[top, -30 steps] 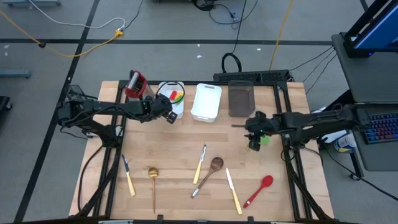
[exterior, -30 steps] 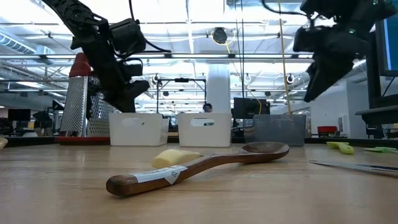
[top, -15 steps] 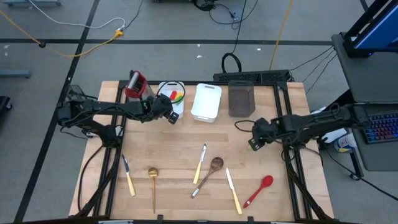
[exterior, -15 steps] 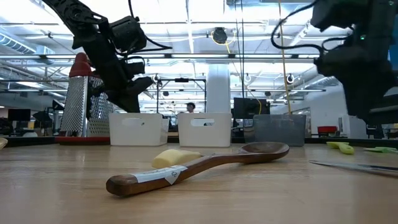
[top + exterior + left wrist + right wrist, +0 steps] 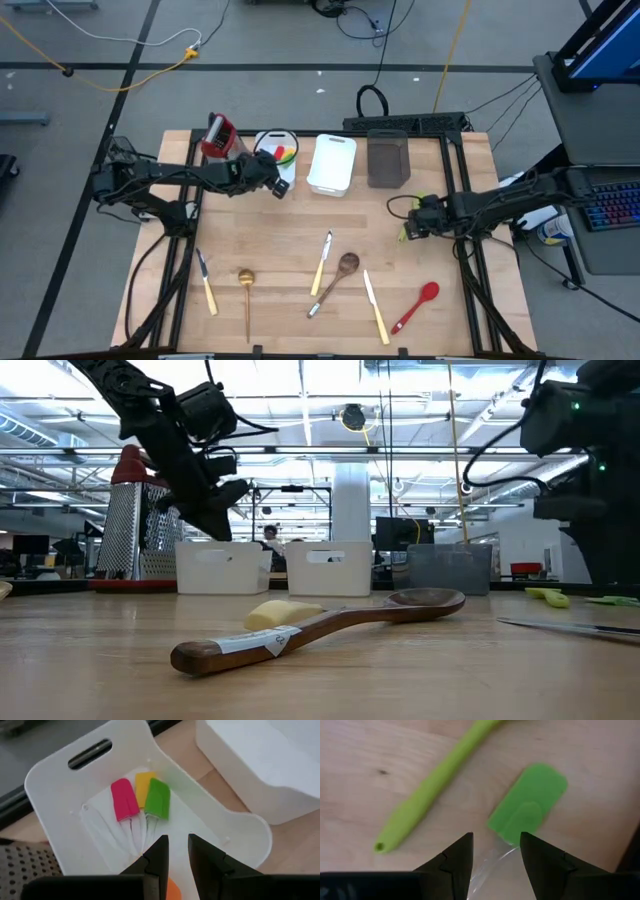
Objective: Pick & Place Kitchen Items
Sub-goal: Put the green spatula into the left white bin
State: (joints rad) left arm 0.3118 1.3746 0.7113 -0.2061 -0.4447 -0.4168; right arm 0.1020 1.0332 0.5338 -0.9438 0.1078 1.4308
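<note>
**Right gripper over the green spatula, near the table's right edge**

The green spatula (image 5: 527, 802) lies flat on the wood with its clear handle running back between your right gripper's (image 5: 495, 852) fingers (image 5: 455, 857). Those fingers stand apart and empty, one on each side of the handle, not touching it. A lime-green handle (image 5: 430, 790) lies just beside the spatula, separate from it.

Judgement: you are lining up a pick. Come straight down and close on the clear handle just behind the blade. Keep the near finger off the lime-green handle or you will drag both pieces. The clear handle is thin and lies flat, so expect it to slip; the fingertips need to reach the wood before closing.

In the high view the right gripper (image 5: 412, 228) sits right of table centre, in front of the grey bin (image 5: 387, 160).

Your left gripper (image 5: 175, 855) hangs over the white tray (image 5: 55, 785) at the back edge, left of the white bin (image 5: 332, 164). Its fingers are slightly apart with nothing visibly between them. Pink, yellow and green spatulas (image 5: 140, 797) lie in the tray, an orange piece (image 5: 172, 890) below the fingers.

Waiting near the front edge: wooden spoon (image 5: 337, 277), red spoon (image 5: 418, 304), gold ladle (image 5: 246, 293), cream-handled knives (image 5: 375, 306).
</note>
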